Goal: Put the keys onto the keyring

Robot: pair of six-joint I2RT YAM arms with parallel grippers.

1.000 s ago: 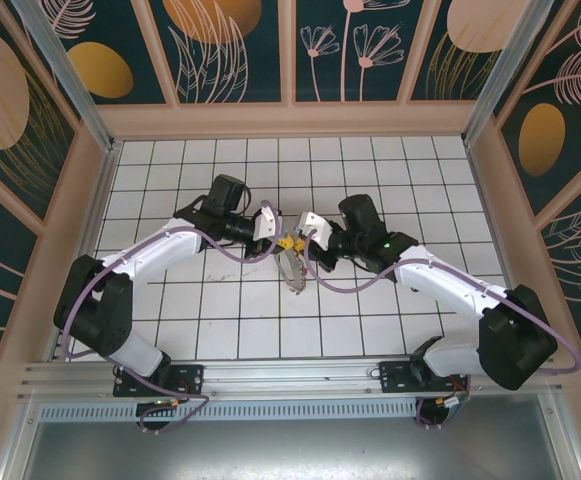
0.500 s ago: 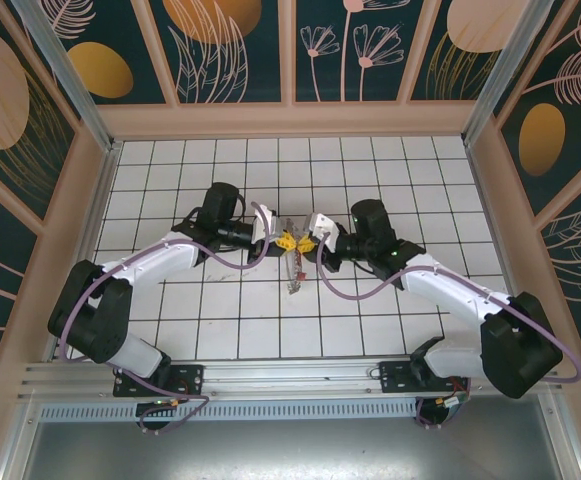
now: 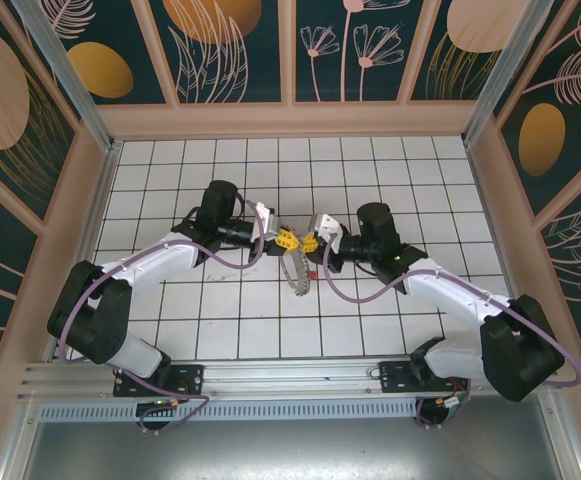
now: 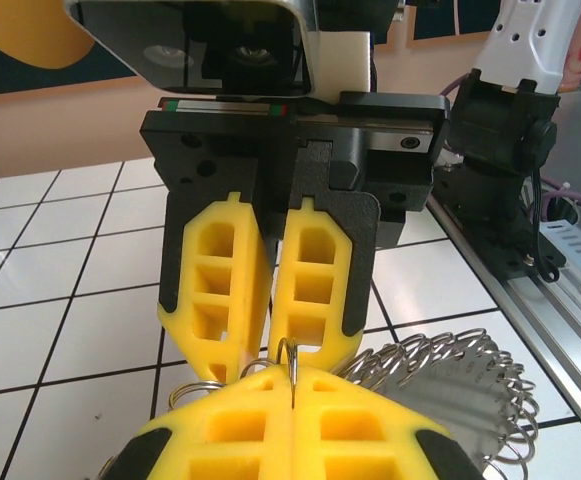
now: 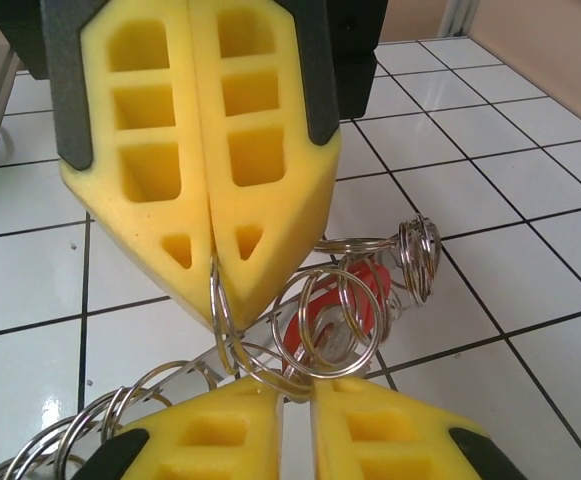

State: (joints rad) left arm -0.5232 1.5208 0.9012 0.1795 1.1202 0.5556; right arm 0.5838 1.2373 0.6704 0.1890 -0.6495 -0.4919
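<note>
White tiled floor (image 3: 170,315), boxed in by dark panels (image 3: 235,45) printed with leaves and flowers. Metal rail (image 3: 290,375) runs along the near edge, where both arm bases sit.

You've got both arms reaching to mid-floor, tips nose to nose.

Your left gripper (image 3: 285,241) has its jaws fully closed. They pinch one thin wire loop of the keyring (image 3: 294,272) right at the fingertip seam. In the left wrist view the wire stands upright between the yellow fingers.

Your right gripper (image 3: 308,241) has its jaws narrowly parted, and both wrist views show a small gap between its yellow fingers. A few wire loops sit at the mouth of that gap. I can't tell whether either finger touches them.

From above, the keyring fans out just on the near side of the two tips, with its fringe of small metal pieces spread. I can't tell if its lower edge touches the tiles.

One key (image 5: 295,335) shows its red head through the loops in the right wrist view, just past the right fingertips and under the left tips. I can't tell if it's threaded on or loose.
</note>
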